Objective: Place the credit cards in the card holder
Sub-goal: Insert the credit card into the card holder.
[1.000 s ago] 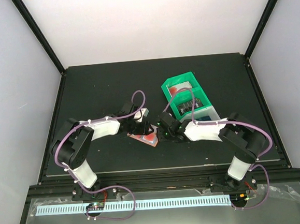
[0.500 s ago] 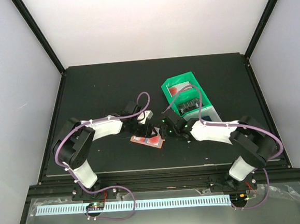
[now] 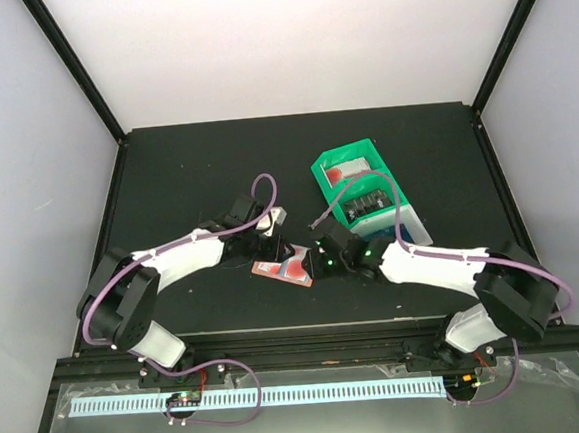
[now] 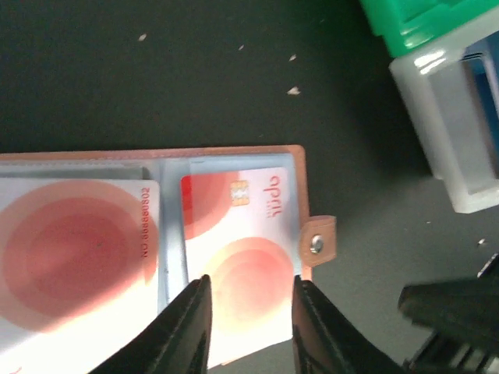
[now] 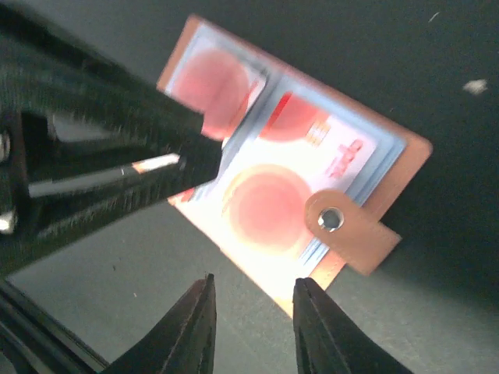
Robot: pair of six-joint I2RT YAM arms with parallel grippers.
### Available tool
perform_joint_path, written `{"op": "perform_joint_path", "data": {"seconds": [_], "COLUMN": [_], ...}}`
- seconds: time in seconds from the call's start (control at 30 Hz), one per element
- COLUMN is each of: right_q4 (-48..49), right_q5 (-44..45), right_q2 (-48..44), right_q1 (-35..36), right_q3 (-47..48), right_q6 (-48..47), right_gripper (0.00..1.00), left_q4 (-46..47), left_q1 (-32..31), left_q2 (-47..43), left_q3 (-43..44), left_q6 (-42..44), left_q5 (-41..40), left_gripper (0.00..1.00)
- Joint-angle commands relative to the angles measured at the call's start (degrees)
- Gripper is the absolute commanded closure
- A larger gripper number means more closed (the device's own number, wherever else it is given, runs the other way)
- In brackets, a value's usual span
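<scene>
- In the left wrist view, the left gripper [image 4: 248,331] sits at the bottom edge with its jaws partway apart. One of its fingers [image 4: 185,331] stands on each side of the near end of the red-and-white card [image 4: 242,261]. I cannot tell whether the pads press the card's long edges or only flank them.
- The card's long axis runs straight up the frame from those fingers into the right-hand pocket of the card holder [image 4: 301,167]. The holder lies open and flat on the black table [image 3: 186,174], directly ahead of this gripper.
- The card's near end seems to jut past the holder's lower edge, so I judge it only partly seated. The coming move would be a push along that long axis, up-frame.
- A second card [image 4: 74,249] lies in the left-hand pocket, lower left of the frame.
- The snap tab [image 4: 320,243] sticks out from the holder's right edge, just beside the card.
- The right gripper [image 5: 251,327] is spread with only bare table between its jaws. In its own view the holder is up-frame and tilted, with the card's corner just short of the fingertips.
- From above, both grippers flank the holder at frame centre. The left one is in line with the card's long axis, so it looks better placed for the push.
- Farthest off is the green-and-white tray [image 3: 350,162], upper right of centre and apart from the holder.
</scene>
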Motion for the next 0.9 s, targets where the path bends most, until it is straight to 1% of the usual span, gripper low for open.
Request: {"op": "perform_joint_path", "data": {"seconds": [0.0, 0.07, 0.17, 0.3, 0.43, 0.6, 0.73, 0.87], "right_q4": [3.2, 3.5, 2.4, -0.4, -4.4, -8.0, -9.3, -5.7], "right_q5": [-4.6, -4.8, -2.5, 2.1, 7.8, 13.6, 14.9, 11.3], "right_q2": [4.3, 6.3, 7.8, 9.1, 10.8, 12.1, 12.9, 10.7], "right_q1": [1.6, 1.6, 1.6, 1.6, 1.6, 1.1, 0.8, 0.8], "right_q3": [-0.3, 0.3, 1.0, 2.3, 4.1, 6.3, 7.2, 6.0], "right_q6": [3.6, 3.9, 4.4, 4.9, 5.7, 5.9, 6.4, 6.1], "right_gripper": [0.74, 0.78, 0.79, 0.76, 0.71, 0.72, 0.74, 0.74], "left_q4": [3.0, 3.2, 3.5, 3.9, 2.9, 2.4, 2.0, 1.5], "left_q1": [-0.4, -0.4, -0.5, -0.4, -0.5, -0.6, -0.7, -0.7], "left_q2": [3.4, 5.4, 7.2, 8.8, 9.6, 9.1, 8.7, 9.4], "left_q3": [-1.2, -1.0, -1.1, -1.3, -1.4, -2.6, -3.5, -3.6], "left_q6": [-2.5, -2.7, -2.8, -2.9, -3.2, -3.7, -3.9, -3.5], "left_q5": [-0.2, -0.6, -1.3, -1.0, -2.3, -3.8, -5.4, -6.7], "left_gripper": [0.74, 0.78, 0.80, 0.80, 0.88, 0.91, 0.96, 0.98]}}
